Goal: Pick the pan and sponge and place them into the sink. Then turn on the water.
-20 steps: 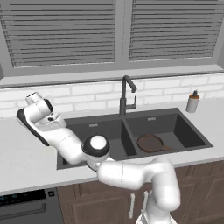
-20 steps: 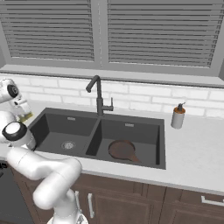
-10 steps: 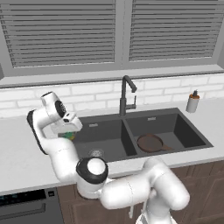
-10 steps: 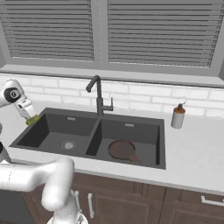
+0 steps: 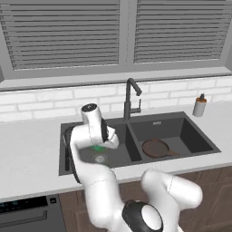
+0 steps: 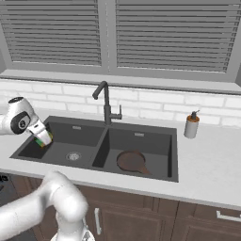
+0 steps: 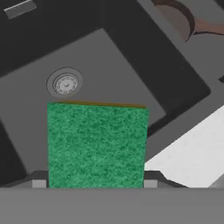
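One sponge (green) in the jaws, one pan in sink.

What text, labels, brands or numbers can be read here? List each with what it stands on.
None can be read.
The white soap bottle shows no label.
The dark grey double-basin sink, green-topped sponge and brown round pan bear no markings.

A light grey surface runs along a white brick backsplash. On it at the far right stands a small soap dispenser, upright, pale with what looks like a dark pump top. Closed grey window blinds hang above. Brown cabinet fronts sit below the near edge.
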Motion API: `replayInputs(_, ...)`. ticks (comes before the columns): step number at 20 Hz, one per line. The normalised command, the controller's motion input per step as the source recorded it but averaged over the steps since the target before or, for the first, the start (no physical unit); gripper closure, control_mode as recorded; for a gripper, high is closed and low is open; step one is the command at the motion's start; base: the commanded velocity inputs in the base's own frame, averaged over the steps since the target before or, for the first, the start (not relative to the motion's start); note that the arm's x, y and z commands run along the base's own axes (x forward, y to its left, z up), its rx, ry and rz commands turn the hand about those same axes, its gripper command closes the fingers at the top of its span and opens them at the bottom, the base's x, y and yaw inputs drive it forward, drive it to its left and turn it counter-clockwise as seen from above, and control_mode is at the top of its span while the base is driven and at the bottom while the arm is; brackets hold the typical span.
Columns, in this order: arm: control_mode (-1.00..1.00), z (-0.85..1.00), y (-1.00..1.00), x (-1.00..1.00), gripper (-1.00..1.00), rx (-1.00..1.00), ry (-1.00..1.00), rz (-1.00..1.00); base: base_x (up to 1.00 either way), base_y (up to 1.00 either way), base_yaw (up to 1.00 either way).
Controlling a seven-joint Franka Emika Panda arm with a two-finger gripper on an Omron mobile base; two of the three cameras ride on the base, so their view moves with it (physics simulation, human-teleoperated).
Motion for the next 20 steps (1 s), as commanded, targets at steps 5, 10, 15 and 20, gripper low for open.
replayInputs(5,-1.0,0.94,-0.96,-0.49,1.0,0.16,-0.1,0.02,0.0,0.0,0.0)
replayInputs(10,-1.0,1.0,-0.87,-0.33,1.0,0.18,-0.01,0.01,0.0,0.0,0.0)
replayInputs(15,-1.0,0.74,-0.86,-0.21,1.0,0.22,0.05,0.0,0.0,0.0,0.0)
replayInputs(20,-1.0,0.18,-0.96,-0.06,1.0,0.23,0.11,0.01,0.0,0.0,0.0)
